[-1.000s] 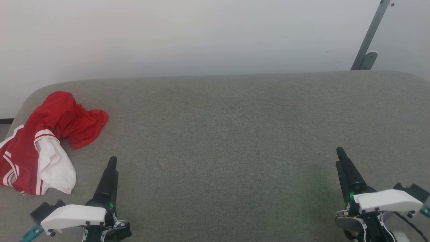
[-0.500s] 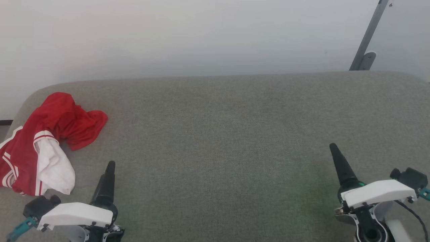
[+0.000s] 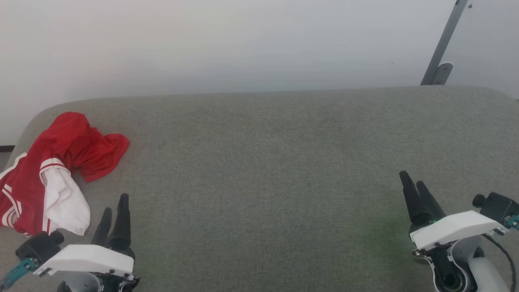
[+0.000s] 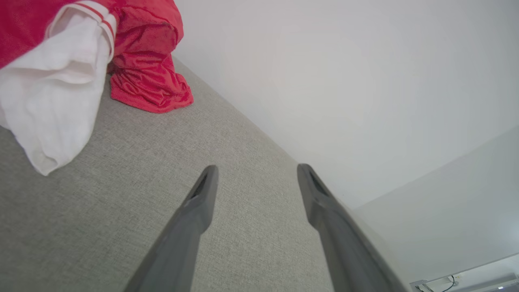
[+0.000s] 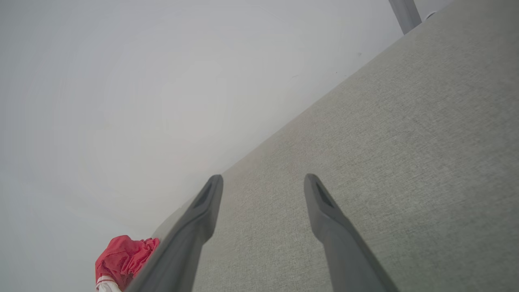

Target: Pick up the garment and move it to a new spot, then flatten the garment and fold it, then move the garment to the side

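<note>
The garment (image 3: 61, 162) lies crumpled at the far left of the grey fabric surface (image 3: 267, 162), red with a white sleeve and red-striped trim; no print shows. It also appears at the upper left in the left wrist view (image 4: 81, 52) and small at the lower left in the right wrist view (image 5: 121, 259). My left gripper (image 3: 114, 205) stands open just right of the white sleeve, apart from it, with nothing between its fingers (image 4: 202, 194). At the lower right my right gripper (image 3: 411, 178) is open and empty, far from the garment.
A pale wall runs behind the surface's back edge. A grey metal strut (image 3: 442, 44) with a bracket leans at the upper right. The surface's rounded left corner (image 3: 28, 121) lies just beyond the garment, whose lower part reaches that edge.
Both grippers have stayed open. The left gripper has drawn back toward the near edge and leftward, closer to the white sleeve. The garment has not moved.
</note>
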